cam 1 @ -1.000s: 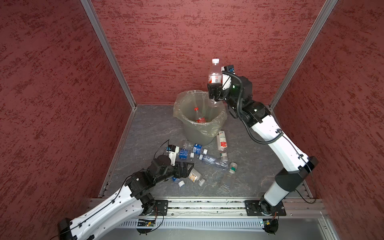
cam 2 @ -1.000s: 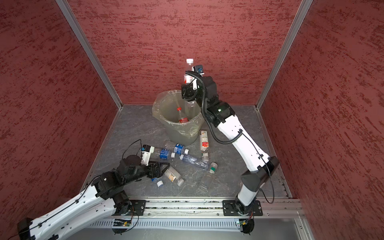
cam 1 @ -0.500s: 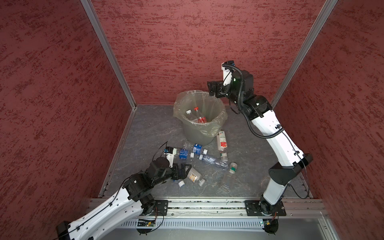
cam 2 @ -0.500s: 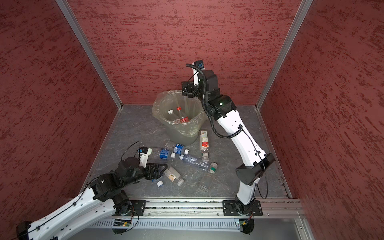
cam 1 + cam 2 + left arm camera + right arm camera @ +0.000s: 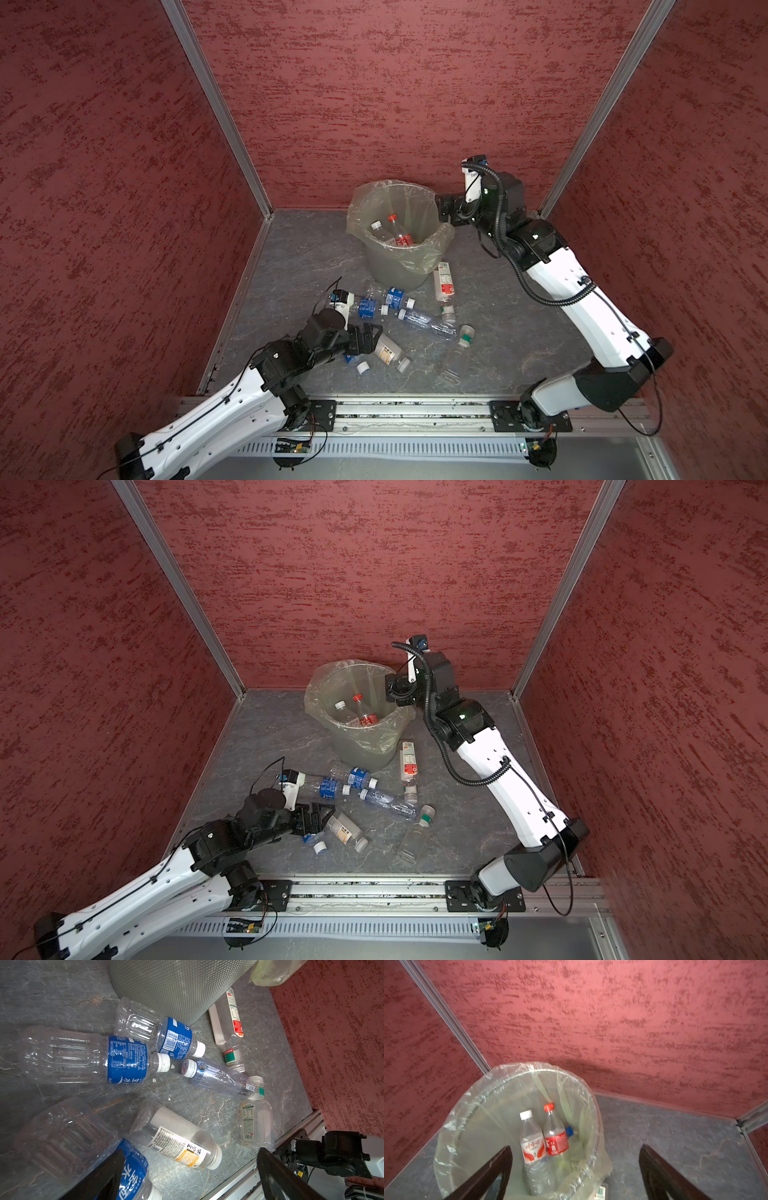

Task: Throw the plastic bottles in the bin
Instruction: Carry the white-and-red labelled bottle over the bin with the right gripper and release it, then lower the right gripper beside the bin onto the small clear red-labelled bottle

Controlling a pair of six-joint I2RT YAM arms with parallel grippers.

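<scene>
Red textured walls (image 5: 374,104) enclose a grey surface (image 5: 299,249). The bin (image 5: 392,268) is stood near the middle of the far edge, lined with a translucent bag (image 5: 441,239). Of the plastic bottles (image 5: 415,320), several are scattered between the bin and the near edge. A red-capped bottle (image 5: 556,1136) and a white-capped bottle (image 5: 532,1142) are already seen inside the bin, so the task is judged far from done.

Trouble is most likely at the crowded heap. An orange-labelled bottle (image 5: 178,1142) and a blue-labelled bottle (image 5: 83,1147) lie close together, so two could be caught at once. A round one could also be rolled away by a closing finger. By the bin, the bag could be snagged and the bin tipped.

The left claw (image 5: 370,333) is held wide open and low over those two bottles, with nothing gripped. Contact with the blue-labelled one cannot be told. The right claw (image 5: 575,1148) is spread wide and empty, just beside the bin's rim.
</scene>
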